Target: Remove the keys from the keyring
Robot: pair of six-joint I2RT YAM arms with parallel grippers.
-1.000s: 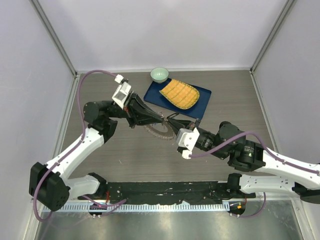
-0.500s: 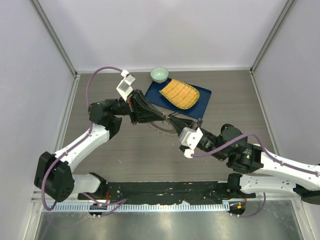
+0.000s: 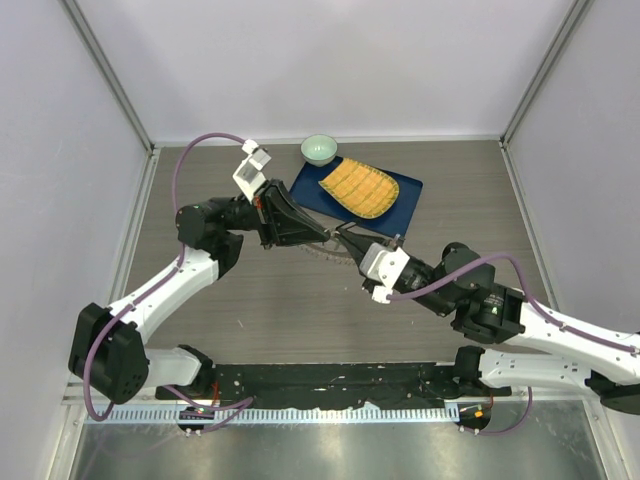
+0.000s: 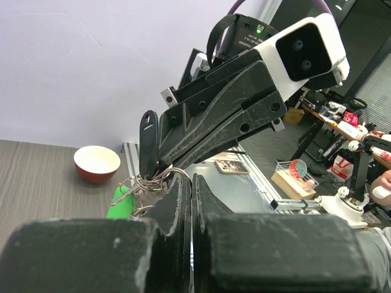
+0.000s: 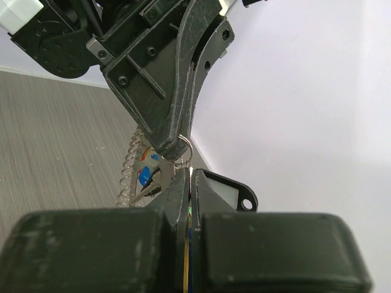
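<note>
**Right arm turns at the ring**

Left fingers [image 4: 176, 210] are pinched shut on the keyring [image 5: 129, 174]. Right fingers [image 5: 201, 195], also shut, are still tip-to-tip with them; their hold is unclear. Keys [image 5: 146, 174] dangle over the table [image 5: 55, 134], none off yet.
</note>
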